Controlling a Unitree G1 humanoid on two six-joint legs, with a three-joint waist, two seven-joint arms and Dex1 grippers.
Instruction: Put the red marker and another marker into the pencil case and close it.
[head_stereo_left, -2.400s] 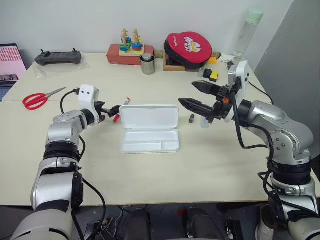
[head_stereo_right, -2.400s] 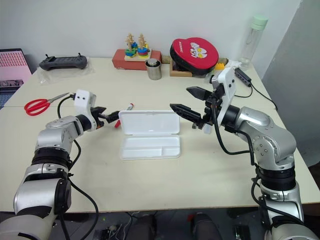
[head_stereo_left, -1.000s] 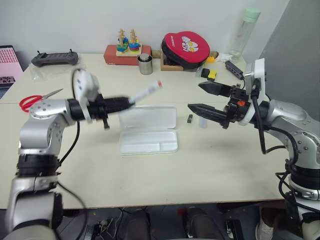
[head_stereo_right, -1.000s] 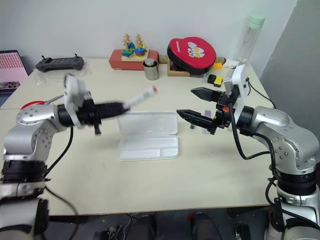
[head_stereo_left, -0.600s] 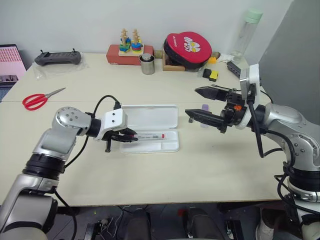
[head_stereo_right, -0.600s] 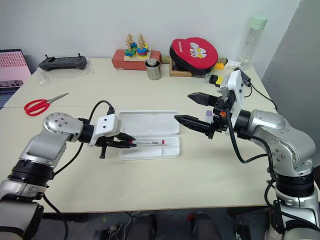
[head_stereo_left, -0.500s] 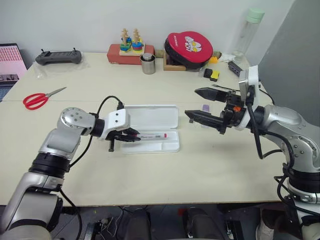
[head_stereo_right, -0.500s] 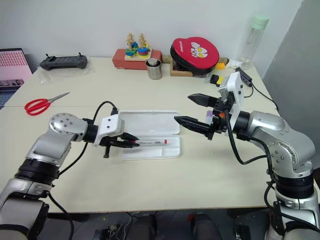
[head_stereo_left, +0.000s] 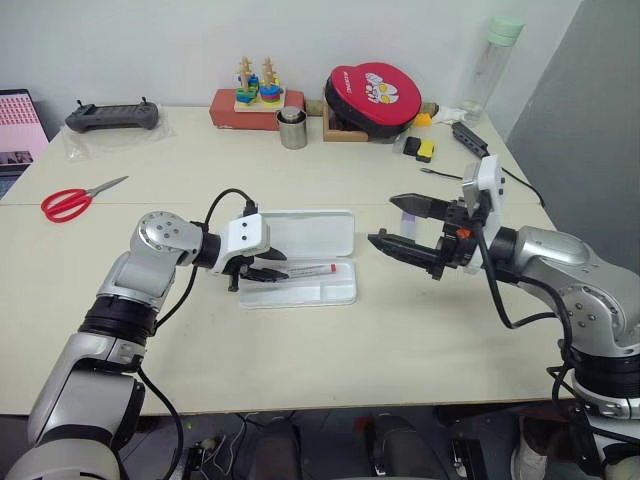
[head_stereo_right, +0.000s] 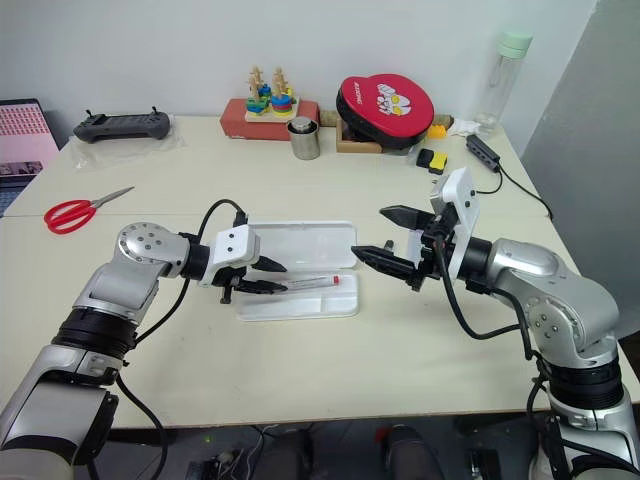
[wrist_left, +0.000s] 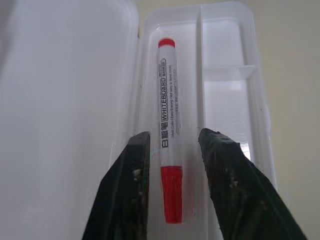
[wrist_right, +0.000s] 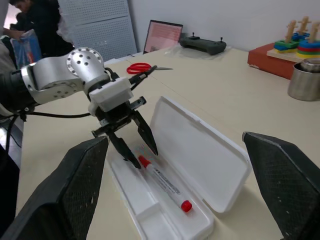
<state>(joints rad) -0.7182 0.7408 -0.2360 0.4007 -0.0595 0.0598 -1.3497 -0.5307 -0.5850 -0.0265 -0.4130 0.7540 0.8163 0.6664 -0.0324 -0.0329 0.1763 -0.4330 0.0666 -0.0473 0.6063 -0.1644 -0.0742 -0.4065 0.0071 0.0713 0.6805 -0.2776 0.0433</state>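
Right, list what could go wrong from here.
The left pincer stands open with its fingers on either side of the red marker lying in the pencil case; pulling back askew could drag the marker out or shift the case. The right pincer hangs open close beside the raised lid, so a reach across might knock it.

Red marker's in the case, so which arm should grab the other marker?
Right. Its open gripper hovers just by the lilac marker, right of the case. The left gripper is at the case's other end, open astride the red marker.
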